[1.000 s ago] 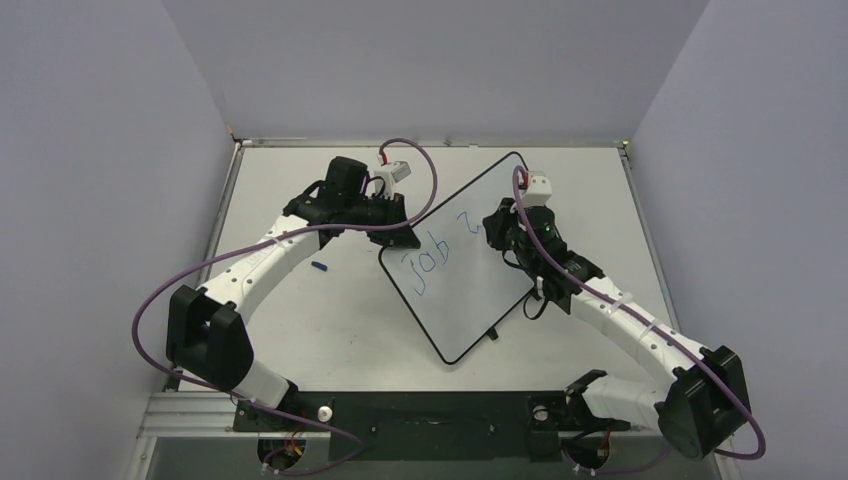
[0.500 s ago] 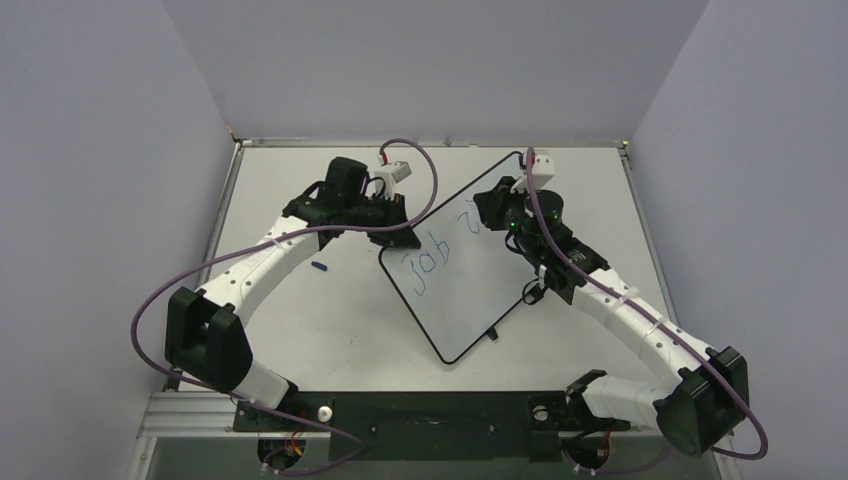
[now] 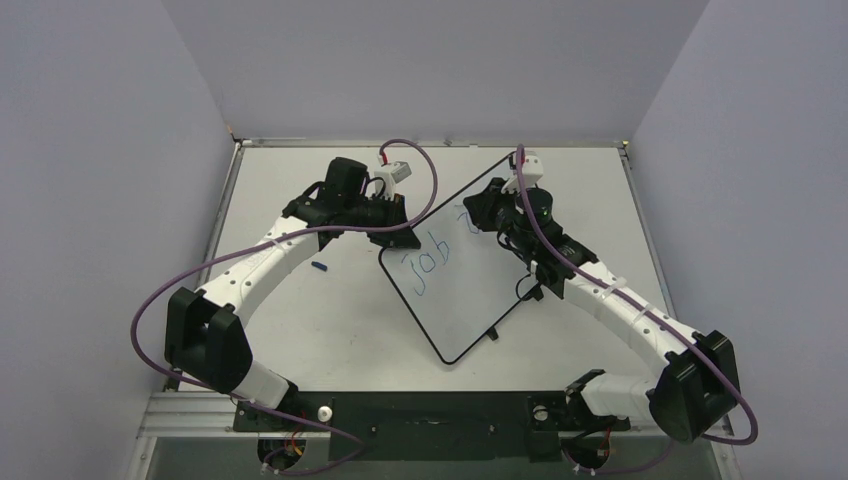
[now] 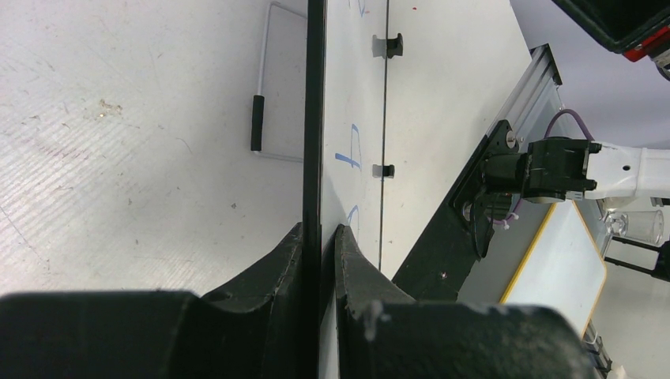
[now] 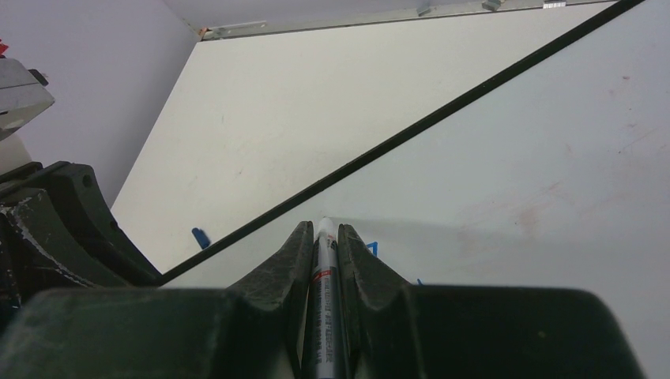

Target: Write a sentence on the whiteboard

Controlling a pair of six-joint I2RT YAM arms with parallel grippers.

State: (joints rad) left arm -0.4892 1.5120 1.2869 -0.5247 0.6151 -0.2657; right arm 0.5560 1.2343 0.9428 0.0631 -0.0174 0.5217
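Note:
The whiteboard (image 3: 470, 300) stands at a slant, set diagonally on the table, white with a thin black border. The sentence (image 3: 424, 264) is blue wobbly lettering near the board's left corner. My left gripper (image 3: 398, 238) is shut on the whiteboard's left edge. In the left wrist view that edge (image 4: 314, 118) runs between the jaws of the left gripper (image 4: 320, 233). My right gripper (image 3: 477, 214) is over the board's upper part, just right of the letters, and is shut on a grey marker (image 5: 325, 272). The marker's white end points at the board surface (image 5: 521, 174) beside blue strokes (image 5: 373, 248).
A small blue cap (image 3: 319, 266) lies on the table left of the board, and the blue cap (image 5: 200, 237) also shows in the right wrist view. Walls close in at left, right and back. A black base rail (image 3: 430, 412) runs along the near edge.
My right arm has carried the marker left and away from me, from the board's right side toward the letters. The left gripper and the board have stayed still.

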